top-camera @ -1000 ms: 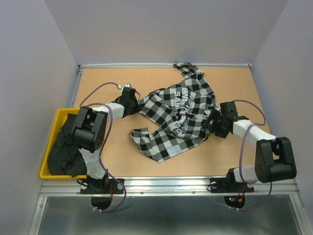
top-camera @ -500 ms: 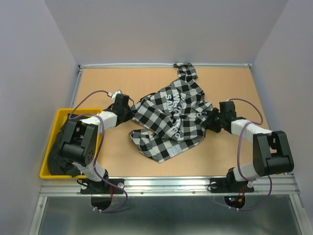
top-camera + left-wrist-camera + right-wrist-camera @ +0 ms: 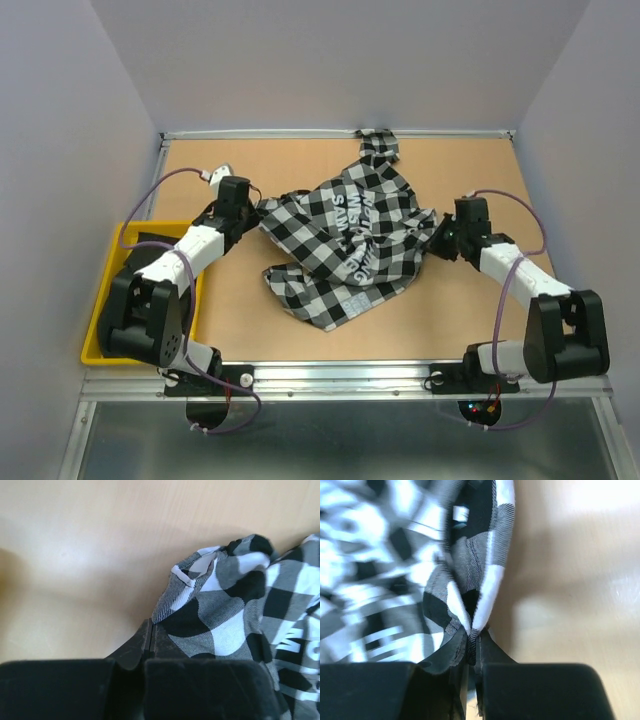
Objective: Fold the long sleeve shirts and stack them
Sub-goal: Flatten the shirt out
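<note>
The black-and-white checked shirt [image 3: 350, 235] lies crumpled mid-table, white lettering facing up, one sleeve reaching the far edge. My left gripper [image 3: 252, 205] is shut on its left edge; in the left wrist view the jaws [image 3: 151, 630] meet with the checked shirt [image 3: 225, 615] caught at their tip. My right gripper [image 3: 440, 238] is shut on the right edge; the right wrist view shows a fold of the checked shirt [image 3: 470, 580] pinched in the gripper [image 3: 474, 640]. The plain black shirt [image 3: 148, 243] lies in the bin, mostly hidden by my left arm.
A yellow bin [image 3: 100, 310] sits at the table's left edge under the left arm. Grey walls close in the far and side edges. A metal rail [image 3: 340, 375] runs along the near edge by the arm bases.
My right gripper has shut on the shirt's right edge and moved slightly away from me. The left gripper has drawn the left edge farther left and back, stretching the shirt wider.
</note>
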Robot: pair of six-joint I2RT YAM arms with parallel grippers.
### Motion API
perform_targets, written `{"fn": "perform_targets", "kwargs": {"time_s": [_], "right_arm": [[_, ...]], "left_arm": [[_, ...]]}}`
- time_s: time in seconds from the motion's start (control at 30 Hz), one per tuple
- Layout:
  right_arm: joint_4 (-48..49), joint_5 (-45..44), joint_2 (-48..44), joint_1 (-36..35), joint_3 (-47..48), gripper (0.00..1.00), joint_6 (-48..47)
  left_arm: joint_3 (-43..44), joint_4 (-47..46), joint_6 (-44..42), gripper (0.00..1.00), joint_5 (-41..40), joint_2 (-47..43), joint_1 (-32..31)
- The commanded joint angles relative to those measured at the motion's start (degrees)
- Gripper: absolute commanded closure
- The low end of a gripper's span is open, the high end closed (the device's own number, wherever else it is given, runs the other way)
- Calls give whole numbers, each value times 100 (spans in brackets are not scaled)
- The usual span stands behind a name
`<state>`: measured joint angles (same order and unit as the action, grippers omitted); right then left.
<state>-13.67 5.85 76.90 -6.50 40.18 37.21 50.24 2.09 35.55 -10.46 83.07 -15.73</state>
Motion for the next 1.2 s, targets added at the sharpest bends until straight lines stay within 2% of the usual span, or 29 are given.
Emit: {"fn": "perform_targets", "kwargs": {"time_s": [0.0, 0.27, 0.47, 0.67, 0.9, 1.17], "right_arm": [[-345, -557, -667, -35, 1200, 99, -389], [-689, -1339, -923, -27, 3545, 99, -978], [-707, -1893, -1317, -35, 4751, 99, -1558], [-698, -2245, -1739, -27, 5718, 99, -2138], [-690, -2263, -2153, -35, 6237, 99, -2438], [-646, -2176, -2101, -35, 6871, 99, -2535]], "left_arm": [[960, 239, -452, 100, -684, -616, 52], [3234, 582, -1374, 100, -1195, -862, 61], [4335, 837, -1832, 100, -1512, -1318, 61], [4863, 1048, -2236, 100, -1249, -2021, 52], [5206, 1259, -2333, 100, -370, -2593, 52], [5962, 1487, -2518, 100, -527, -2392, 52]]}}
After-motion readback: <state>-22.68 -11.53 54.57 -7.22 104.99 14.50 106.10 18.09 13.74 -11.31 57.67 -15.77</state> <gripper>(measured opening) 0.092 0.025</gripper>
